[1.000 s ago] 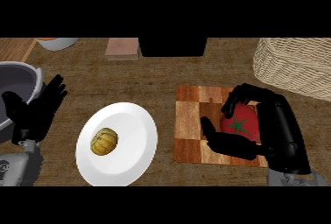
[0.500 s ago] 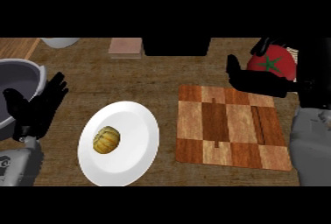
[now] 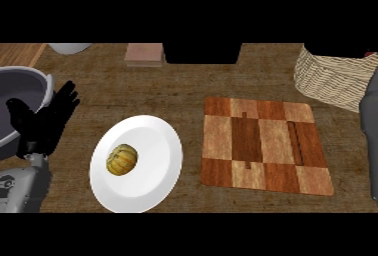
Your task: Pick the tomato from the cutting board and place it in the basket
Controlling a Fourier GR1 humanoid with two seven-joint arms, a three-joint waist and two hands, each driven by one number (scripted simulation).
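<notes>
The cutting board [image 3: 266,146] lies bare on the tabletop [image 3: 184,82]; no tomato is on it, and only a sliver of the tomato shows at the top right of the head view, at the basket; so I judge that it is carried by the right hand, over or near the basket [image 3: 332,75], but this cannot be confirmed. Of the right arm a grey strip [image 3: 369,107] appears at the right edge; the hand itself shows only in part, over the basket at the top right, and whether it holds something I cannot tell. The basket is cut by the right edge, so its inside is mostly hidden. To do the placing well, the hand should come over the middle of the basket's opening, go low inside the rim, and only then let the tomato go; a release from high could let it roll or bounce. The left hand [image 3: 44,122] rests at the left edge, fingers straight and spread, holding nothing; beside it a white plate [image 3: 151,135] carries a small yellowish thing [image 3: 122,159] that I cannot identify.
</notes>
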